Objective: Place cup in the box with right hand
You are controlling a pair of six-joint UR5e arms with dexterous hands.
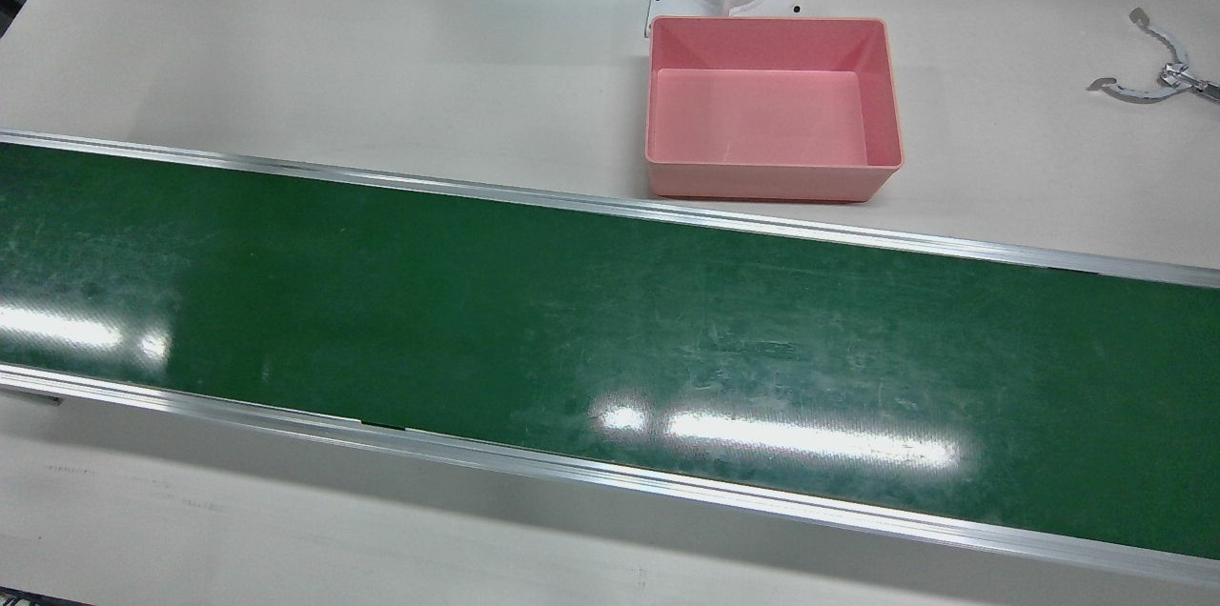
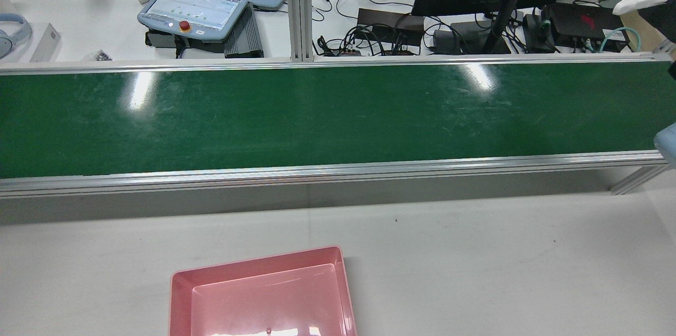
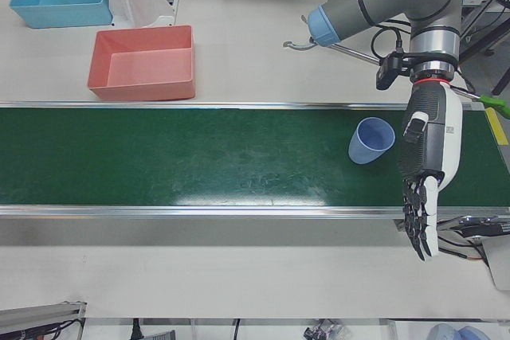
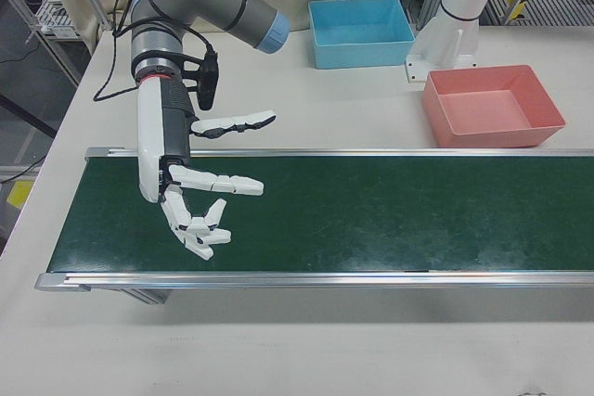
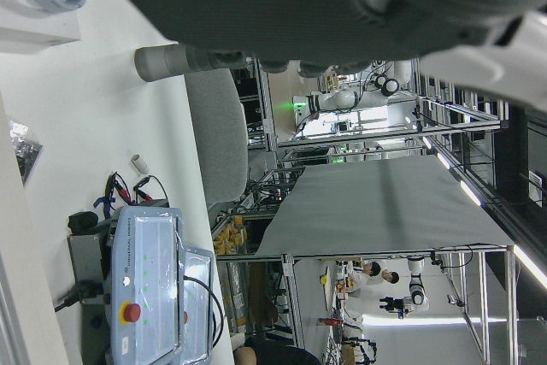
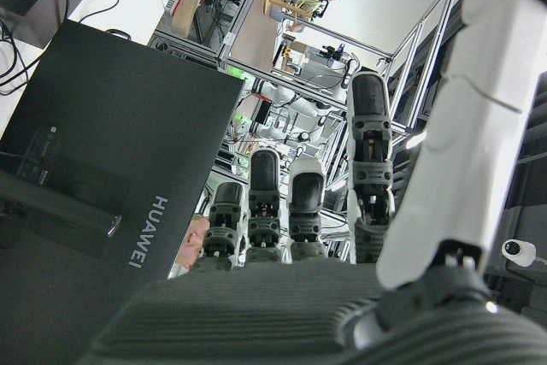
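Cup on belt, beside left hand; box on table behind belt.

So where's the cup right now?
In the left-front view, the blue cup stands upright on the green belt toward that view's right, just beside the left robot hand, far from the pink box.

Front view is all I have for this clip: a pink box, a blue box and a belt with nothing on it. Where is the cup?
Observer: The cup is on the green belt at the left arm's end, past your frame's edge. The left-front view shows it.
Reviewer: Is anything holding it?
Observer: No. The left hand hangs beside it with its fingers pointing down, not gripping it.
Reviewer: And the right hand?
Observer: The right hand is open over the opposite end of the belt, holding nothing.
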